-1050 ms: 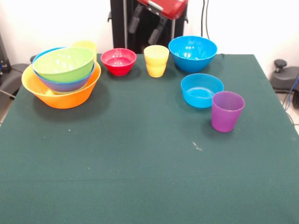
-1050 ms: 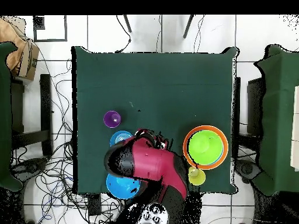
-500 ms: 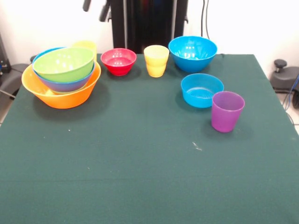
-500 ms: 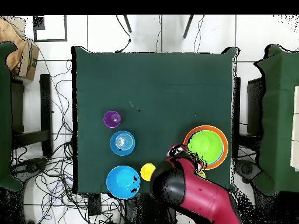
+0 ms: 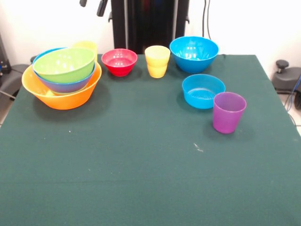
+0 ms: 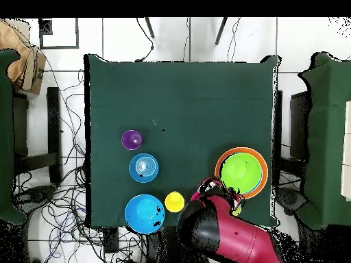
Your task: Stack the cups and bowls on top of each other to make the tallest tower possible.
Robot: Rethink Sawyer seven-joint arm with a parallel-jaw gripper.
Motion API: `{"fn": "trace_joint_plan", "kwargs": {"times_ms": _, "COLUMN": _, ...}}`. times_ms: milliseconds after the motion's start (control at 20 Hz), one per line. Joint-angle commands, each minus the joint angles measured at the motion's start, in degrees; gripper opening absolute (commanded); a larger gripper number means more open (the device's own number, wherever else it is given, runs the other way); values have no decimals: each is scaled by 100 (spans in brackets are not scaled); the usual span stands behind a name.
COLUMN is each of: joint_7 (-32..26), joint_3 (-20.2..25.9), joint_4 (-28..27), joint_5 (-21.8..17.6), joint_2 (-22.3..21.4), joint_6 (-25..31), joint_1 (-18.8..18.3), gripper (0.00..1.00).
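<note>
The tower stands at the left: a lime green bowl point(image 5: 65, 65) in a blue bowl point(image 5: 68, 86), both in the wide orange-yellow bowl point(image 5: 63, 98). A yellow cup point(image 5: 86, 45) peeks out behind it. Along the far edge sit a small red bowl point(image 5: 119, 61), another yellow cup point(image 5: 157, 61) and a large blue bowl point(image 5: 194, 53). Nearer are a shallow blue bowl point(image 5: 203, 91) and a purple cup point(image 5: 228, 112). My gripper point(image 5: 92, 4) hangs open and empty at the top edge, high above the gap between the tower and the red bowl.
From overhead, the red arm point(image 6: 226, 236) covers the red bowl, beside the green bowl point(image 6: 241, 171). The purple cup point(image 6: 131, 140), shallow blue bowl point(image 6: 144, 168), large blue bowl point(image 6: 144, 214) and yellow cup point(image 6: 174, 201) cluster at the left. Cables lie on the floor around the dark green table point(image 6: 185, 96).
The arm has swung from above the yellow cup and blue bowls toward the tower side and risen. No cup or bowl has moved.
</note>
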Motion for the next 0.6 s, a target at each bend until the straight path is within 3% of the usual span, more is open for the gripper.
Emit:
{"fn": "trace_joint_plan", "kwargs": {"times_ms": 50, "joint_7": 95, "joint_3": 506, "joint_4": 231, "joint_5": -563, "joint_2": 225, "joint_6": -190, "joint_1": 235, "gripper": 100}}
{"fn": "trace_joint_plan", "kwargs": {"times_ms": 600, "joint_7": 372, "joint_3": 318, "joint_4": -7, "joint_5": -638, "joint_2": 586, "joint_6": -357, "joint_1": 556, "gripper": 100}}
